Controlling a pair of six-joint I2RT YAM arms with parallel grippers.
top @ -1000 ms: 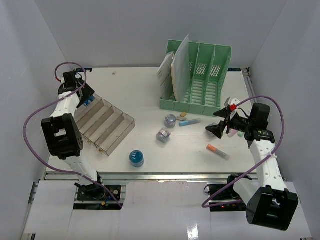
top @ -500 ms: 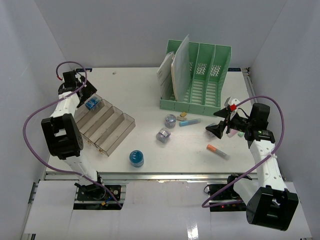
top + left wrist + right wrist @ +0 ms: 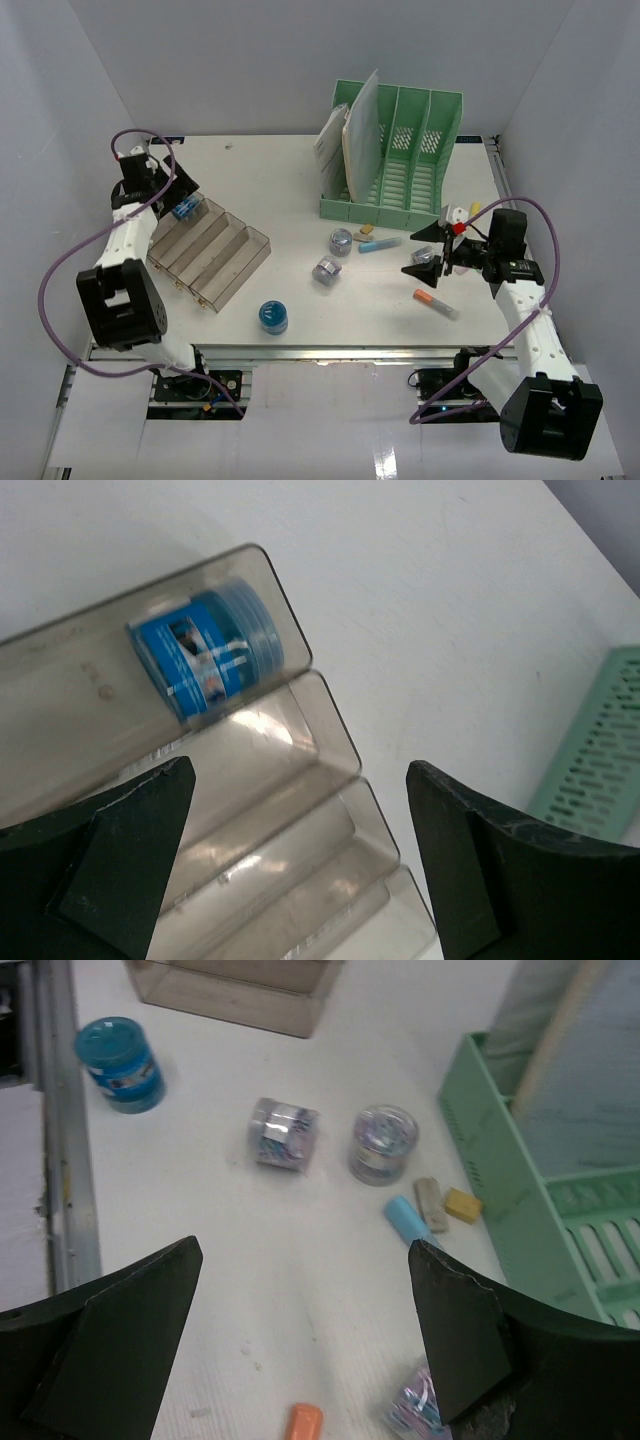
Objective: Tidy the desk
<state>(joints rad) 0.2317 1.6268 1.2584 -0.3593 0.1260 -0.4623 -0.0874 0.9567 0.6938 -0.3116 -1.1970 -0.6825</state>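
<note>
The white desk [image 3: 270, 180] holds scattered items. My left gripper [image 3: 176, 192] is open and empty above the clear stepped tray [image 3: 208, 250]. In the left wrist view my left gripper [image 3: 300, 860] hangs over the tray's lower steps [image 3: 300, 810], and a blue tub [image 3: 210, 660] lies in the top compartment. My right gripper [image 3: 428, 252] is open and empty above the desk [image 3: 250, 1250]. Between its fingers [image 3: 305, 1330] is bare tabletop. An orange marker [image 3: 303, 1422] and a jar of clips [image 3: 412, 1412] lie near its right finger.
A green file rack [image 3: 395, 155] with papers stands at the back. Another blue tub [image 3: 272, 317], two clip jars [image 3: 340, 240] [image 3: 326, 270], a blue marker [image 3: 380, 244] and small erasers [image 3: 445, 1204] lie mid-desk. A metal rail [image 3: 60, 1140] runs along the near edge.
</note>
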